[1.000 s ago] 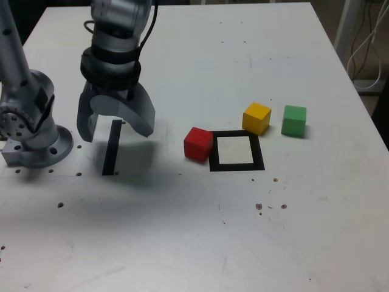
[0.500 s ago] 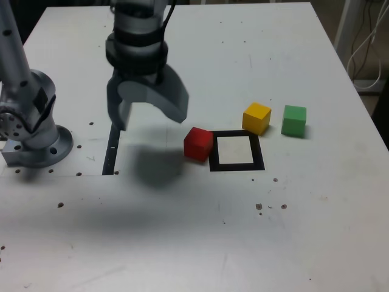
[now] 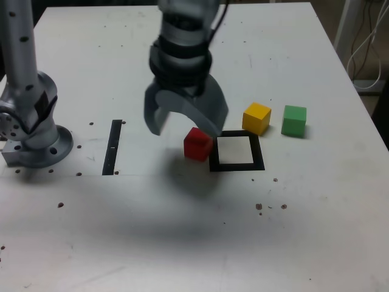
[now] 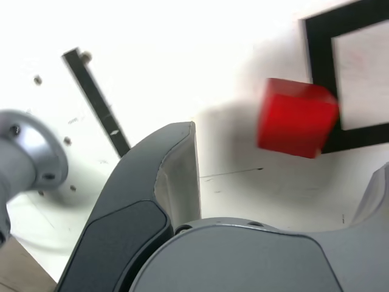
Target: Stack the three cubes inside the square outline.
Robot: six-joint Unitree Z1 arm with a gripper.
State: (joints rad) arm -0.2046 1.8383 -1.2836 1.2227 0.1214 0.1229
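Gripper open and empty above the red cube, all three cubes apart

The gripper [image 3: 186, 129] is spread wide, with nothing in its grasp. In the exterior view it hangs over the table [image 3: 146, 243], its right finger partly hiding the top of the red cube [image 3: 197, 147]. The wrist view shows bare space between the fingers and the cube, which lies out ahead of them.

The red cube sits by the left side of the square outline [image 3: 259, 153] in the exterior view, and in the wrist view it covers a piece of the black border. The pale centre of the outline holds no cube.

The yellow cube [image 3: 256, 119] is at the outline's upper right corner in the exterior view, set at an angle; whether it touches the tape is hard to tell. The green cube [image 3: 294, 121] stands just to the right of the yellow one, with a narrow gap between them, and is outside the outline. None of the cubes rests on another.

Well to the left in the exterior view, a black strip [image 3: 112, 148] lies on the table, between the round metal base [image 3: 41, 149] and the red cube. Small dark marks dot the white surface, and pale cables [image 3: 366, 52] hang beyond the table's right edge.
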